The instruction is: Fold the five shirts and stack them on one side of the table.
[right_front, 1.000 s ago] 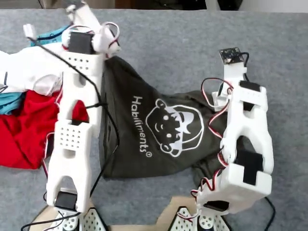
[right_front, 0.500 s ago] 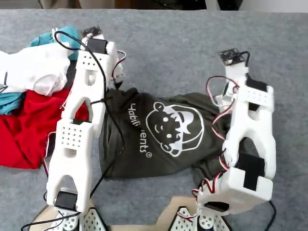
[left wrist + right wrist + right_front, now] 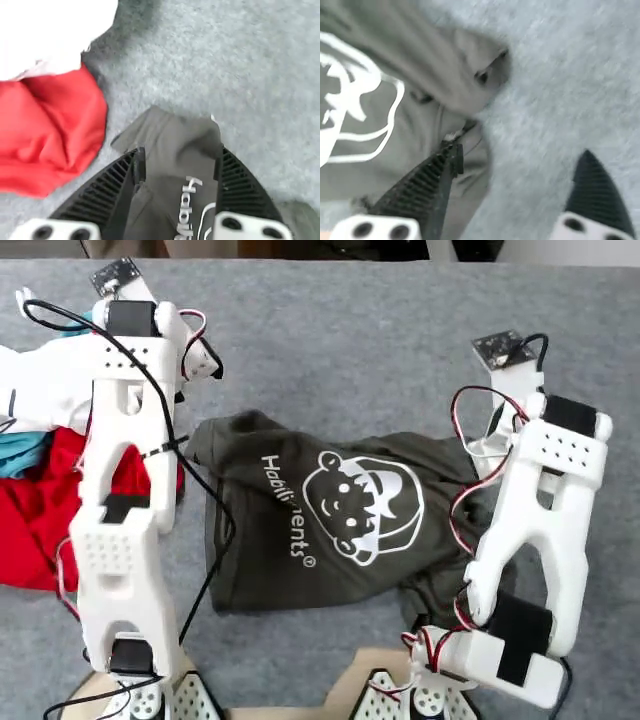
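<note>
Flanking one dark shirt (image 3: 330, 530), left fingers (image 3: 102, 195) and right fingers (image 3: 427, 192) gape; three shirts (image 3: 40, 500) piled.

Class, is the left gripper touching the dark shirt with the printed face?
Apart. The high view shows a strip of bare grey table between the left gripper and the nearest corner of the dark shirt.

The left white plastic arm (image 3: 120, 540) and right white plastic arm (image 3: 540, 500) are blocky shells with dotted vent panels and black servo blocks (image 3: 520, 625). A thin black cable (image 3: 165, 446) runs along the left arm. Red, white and black wire loops (image 3: 462, 495) run along the right. The left gripper (image 3: 177, 155) and right gripper (image 3: 520, 152) have black ribbed fingers (image 3: 107, 185) on white bases with dark round holes.
</note>
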Controlling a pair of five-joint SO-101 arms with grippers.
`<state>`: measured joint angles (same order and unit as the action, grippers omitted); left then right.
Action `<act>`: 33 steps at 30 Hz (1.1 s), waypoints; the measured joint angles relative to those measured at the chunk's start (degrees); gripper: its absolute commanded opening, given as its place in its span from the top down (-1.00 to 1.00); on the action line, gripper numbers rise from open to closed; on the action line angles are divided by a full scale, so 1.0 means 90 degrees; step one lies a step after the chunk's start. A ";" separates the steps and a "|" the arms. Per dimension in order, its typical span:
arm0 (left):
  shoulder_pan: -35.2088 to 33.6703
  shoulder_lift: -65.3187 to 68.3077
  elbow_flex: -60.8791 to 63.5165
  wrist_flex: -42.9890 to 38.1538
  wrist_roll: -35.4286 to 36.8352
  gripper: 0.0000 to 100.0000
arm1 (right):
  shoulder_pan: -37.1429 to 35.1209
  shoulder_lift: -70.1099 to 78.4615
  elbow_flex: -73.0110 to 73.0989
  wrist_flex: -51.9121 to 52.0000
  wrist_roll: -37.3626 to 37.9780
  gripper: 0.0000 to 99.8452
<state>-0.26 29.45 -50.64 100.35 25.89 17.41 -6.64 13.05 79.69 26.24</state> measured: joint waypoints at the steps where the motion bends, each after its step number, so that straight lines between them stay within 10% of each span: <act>1: 0.0127 -0.0274 0.0361 0.0000 -0.0010 0.54 | -0.0068 -0.0010 0.0117 0.0049 0.0000 0.55; 17: 0.2305 -0.2393 0.7170 -0.2422 -0.0352 0.54 | -0.0967 -0.0020 0.3136 -0.1719 -0.0313 0.84; 33: 0.2794 -0.0567 0.7453 -0.1455 -0.4269 0.96 | -0.0518 -0.0322 0.4269 -0.1670 0.1231 0.86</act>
<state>24.88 24.35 16.44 87.25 -12.53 12.75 -9.54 51.47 64.66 37.32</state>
